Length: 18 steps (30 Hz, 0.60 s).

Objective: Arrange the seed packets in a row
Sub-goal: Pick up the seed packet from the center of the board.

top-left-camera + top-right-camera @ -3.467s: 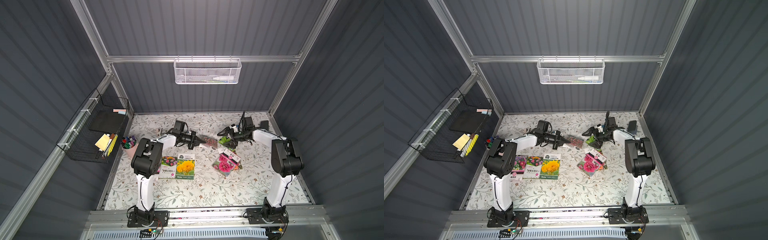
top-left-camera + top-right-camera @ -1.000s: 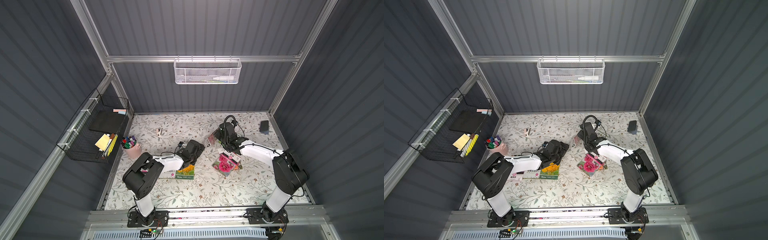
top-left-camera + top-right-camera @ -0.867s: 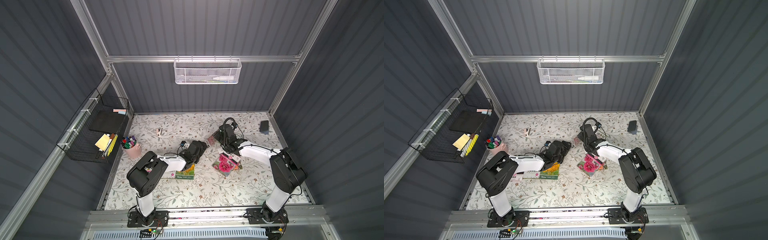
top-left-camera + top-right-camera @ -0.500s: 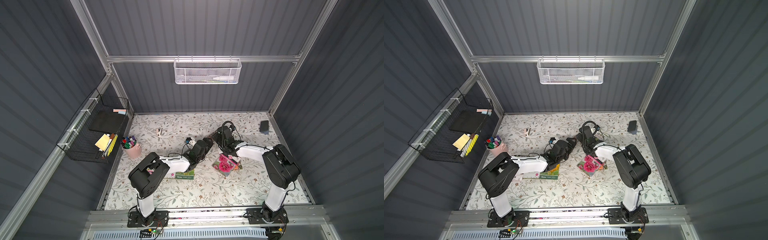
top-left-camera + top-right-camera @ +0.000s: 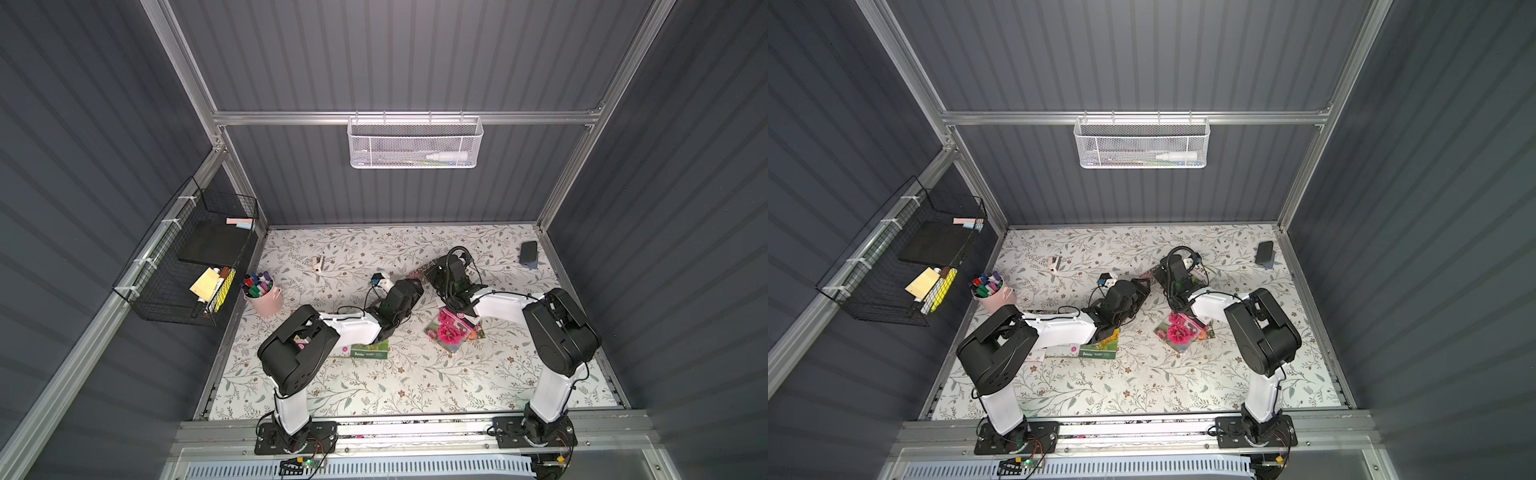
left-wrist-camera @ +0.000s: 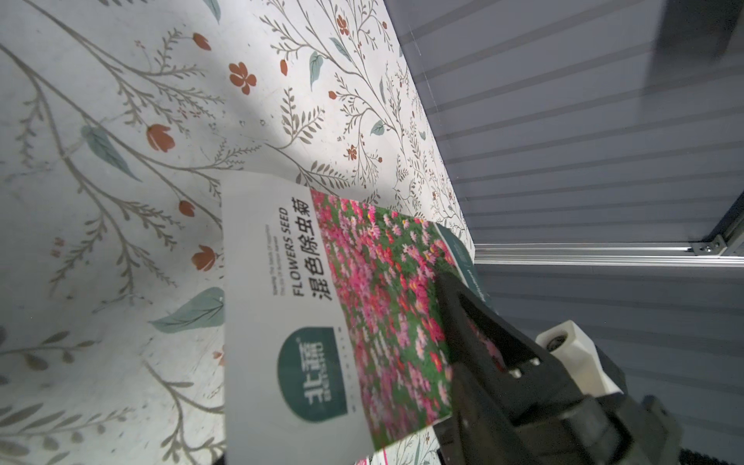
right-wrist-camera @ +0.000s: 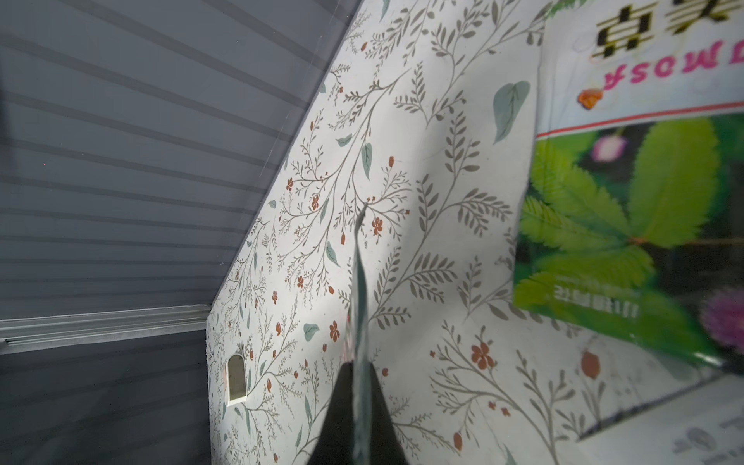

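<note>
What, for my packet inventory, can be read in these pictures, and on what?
"FLOWERS SEED": pink-flower packet, white band.
"混色除虫菊": beside it, same band.
Upside-down pink letters, cut off, perhaps "MOSA": green-leaved packet.
Round logo and small print on both: blurred.
Green-band packet in a top view: too small to read.

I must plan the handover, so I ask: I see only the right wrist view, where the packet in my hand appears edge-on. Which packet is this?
Observer: The left wrist view shows its face: the pink-flower packet, a field of pink blooms beside a white band reading FLOWERS SEED.
Operator: Thank you. Where is the left hand?
Observer: In both top views the left hand is right at that packet; whether it grips it, I cannot tell.
Operator: Where are the other packets?
Observer: Some lie side by side by the left arm's forearm, partly hidden under it; a green-banded packet shows best.
</note>
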Each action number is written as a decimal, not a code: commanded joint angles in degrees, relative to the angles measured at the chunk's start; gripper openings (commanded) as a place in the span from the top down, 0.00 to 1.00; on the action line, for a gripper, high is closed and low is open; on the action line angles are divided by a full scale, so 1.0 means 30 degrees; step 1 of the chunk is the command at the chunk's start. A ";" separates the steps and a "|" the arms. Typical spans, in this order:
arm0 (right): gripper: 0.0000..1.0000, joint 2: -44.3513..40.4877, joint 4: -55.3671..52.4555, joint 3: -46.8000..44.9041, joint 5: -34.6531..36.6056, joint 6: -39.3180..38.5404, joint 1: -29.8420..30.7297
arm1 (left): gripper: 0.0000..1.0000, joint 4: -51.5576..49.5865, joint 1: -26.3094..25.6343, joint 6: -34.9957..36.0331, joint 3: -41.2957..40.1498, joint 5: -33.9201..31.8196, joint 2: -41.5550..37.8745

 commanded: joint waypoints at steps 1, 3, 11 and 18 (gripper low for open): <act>1.00 -0.0723 0.0818 -0.0620 -0.0667 0.0585 0.0022 | 0.49 0.0305 0.0260 0.0617 0.0493 0.0330 0.0313; 1.00 -0.0959 0.1077 -0.0957 -0.0817 0.0575 0.0025 | 0.62 0.0309 0.0318 0.0601 0.0653 0.0652 0.0471; 1.00 -0.2184 0.0905 -0.1843 -0.1014 -0.0293 -0.0047 | 1.00 -0.0276 0.0578 0.0447 0.0575 0.1703 0.0570; 0.24 -0.5180 0.0023 -0.3534 -0.5507 -0.2960 -0.2673 | 1.00 -0.3965 0.2904 0.0893 0.0726 0.9394 -0.1204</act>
